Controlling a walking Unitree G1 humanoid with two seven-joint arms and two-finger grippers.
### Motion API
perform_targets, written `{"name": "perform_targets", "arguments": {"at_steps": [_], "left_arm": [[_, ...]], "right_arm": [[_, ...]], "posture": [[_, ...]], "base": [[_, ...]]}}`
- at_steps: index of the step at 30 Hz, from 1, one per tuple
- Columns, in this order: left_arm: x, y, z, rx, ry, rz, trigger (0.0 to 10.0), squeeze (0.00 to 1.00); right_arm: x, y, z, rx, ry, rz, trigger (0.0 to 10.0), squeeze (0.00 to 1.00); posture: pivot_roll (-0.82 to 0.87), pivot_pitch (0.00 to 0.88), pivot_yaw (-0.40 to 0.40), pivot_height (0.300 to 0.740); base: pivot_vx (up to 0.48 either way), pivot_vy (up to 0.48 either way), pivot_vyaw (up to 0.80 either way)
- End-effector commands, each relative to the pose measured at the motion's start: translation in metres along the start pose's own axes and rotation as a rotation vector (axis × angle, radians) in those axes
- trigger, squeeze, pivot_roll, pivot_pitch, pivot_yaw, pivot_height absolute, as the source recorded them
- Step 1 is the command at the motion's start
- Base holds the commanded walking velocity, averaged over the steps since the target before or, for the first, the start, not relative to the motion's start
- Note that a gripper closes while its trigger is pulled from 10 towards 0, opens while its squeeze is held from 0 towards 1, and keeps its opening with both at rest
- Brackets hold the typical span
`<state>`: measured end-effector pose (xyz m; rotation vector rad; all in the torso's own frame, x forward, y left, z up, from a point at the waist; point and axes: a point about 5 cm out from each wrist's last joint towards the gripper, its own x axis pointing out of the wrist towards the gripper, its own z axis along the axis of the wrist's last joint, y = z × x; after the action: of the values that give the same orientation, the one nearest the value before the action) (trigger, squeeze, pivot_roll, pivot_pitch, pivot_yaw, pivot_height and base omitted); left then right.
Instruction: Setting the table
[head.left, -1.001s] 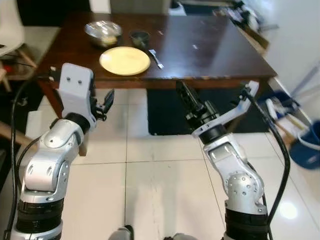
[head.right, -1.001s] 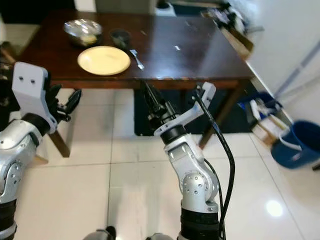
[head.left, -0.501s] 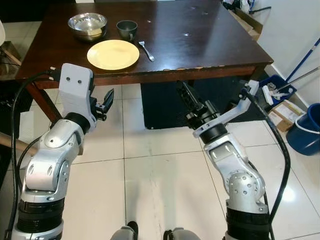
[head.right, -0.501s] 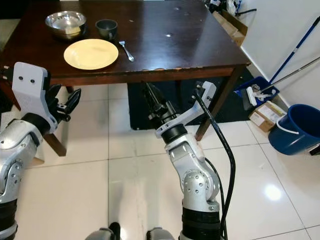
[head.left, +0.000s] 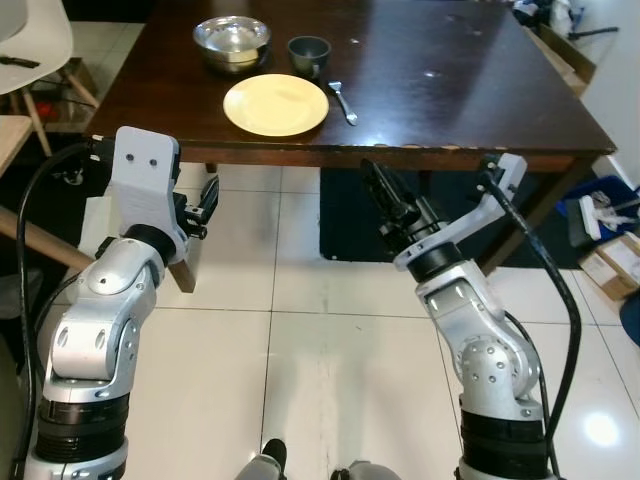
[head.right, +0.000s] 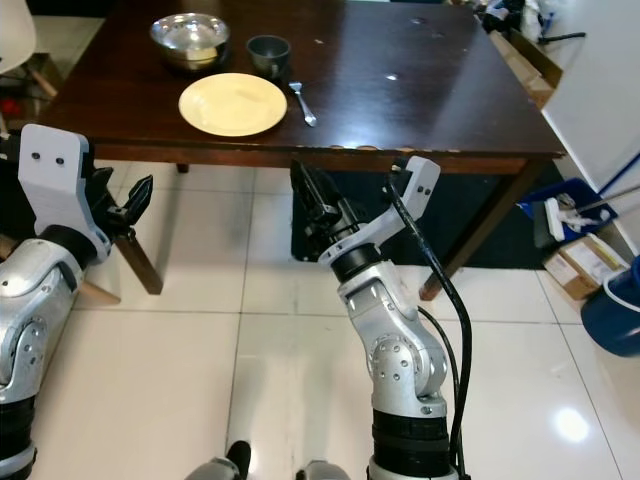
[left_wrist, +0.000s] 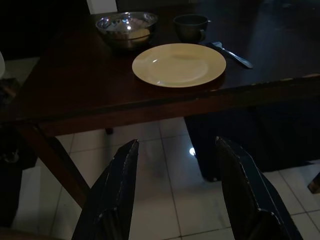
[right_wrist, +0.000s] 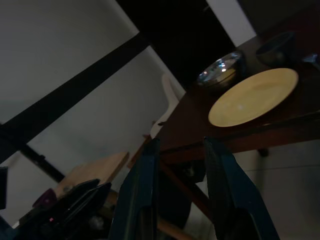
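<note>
- Left eye view: a dark wooden table (head.left: 450, 90) stands ahead over a white tiled floor (head.left: 300, 350). Near its front edge lies a yellow plate (head.left: 276, 104), with a fork (head.left: 343, 102) just beside it on the robot's right. Behind the plate sit a steel bowl (head.left: 231, 42) and a small dark cup (head.left: 309, 49). The left gripper (head.left: 205, 202) is raised below the table edge, as is the right gripper (head.left: 385, 195) — both short of the tabletop.
- Right eye view: the same scene; a white chair (head.right: 15, 40) stands off the table's left end, and a blue bucket (head.right: 618, 310) sits on the floor at far right.
- Left wrist view: the left gripper's two black fingers (left_wrist: 112, 200) stand well apart, holding nothing, pointed at the plate and table edge.
- Right wrist view: the right gripper's fingers (right_wrist: 137, 195) are parted by a narrow gap — empty — with the plate, bowl and cup seen beyond them from low down.
</note>
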<state>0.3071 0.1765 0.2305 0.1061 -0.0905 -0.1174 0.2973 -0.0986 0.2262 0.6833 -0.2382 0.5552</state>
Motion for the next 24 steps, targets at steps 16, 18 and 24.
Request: {"name": "perform_targets", "arguments": {"at_steps": [16, 18, 24], "left_arm": [[0.0041, 0.0035, -0.0014, -0.012, 0.005, 0.028, 10.0, 0.00], [0.0041, 0.0046, -0.0013, -0.009, 0.004, 0.033, 10.0, 0.00], [0.0038, 0.0059, -0.0015, -0.008, 0.005, 0.041, 10.0, 0.00]], "right_arm": [[0.0018, 0.0001, 0.0012, -0.031, -0.001, 0.016, 10.0, 0.00], [0.0020, -0.0002, 0.0014, -0.031, -0.001, 0.017, 10.0, 0.00], [0.0022, -0.0002, 0.0019, -0.034, -0.003, 0.018, 10.0, 0.00]], "posture": [[-0.03, 0.053, 0.012, 0.740], [-0.03, 0.053, 0.012, 0.740], [-0.03, 0.054, 0.014, 0.740]], "base": [[0.000, 0.000, 0.66], [0.000, 0.000, 0.71], [0.000, 0.000, 0.70]]}}
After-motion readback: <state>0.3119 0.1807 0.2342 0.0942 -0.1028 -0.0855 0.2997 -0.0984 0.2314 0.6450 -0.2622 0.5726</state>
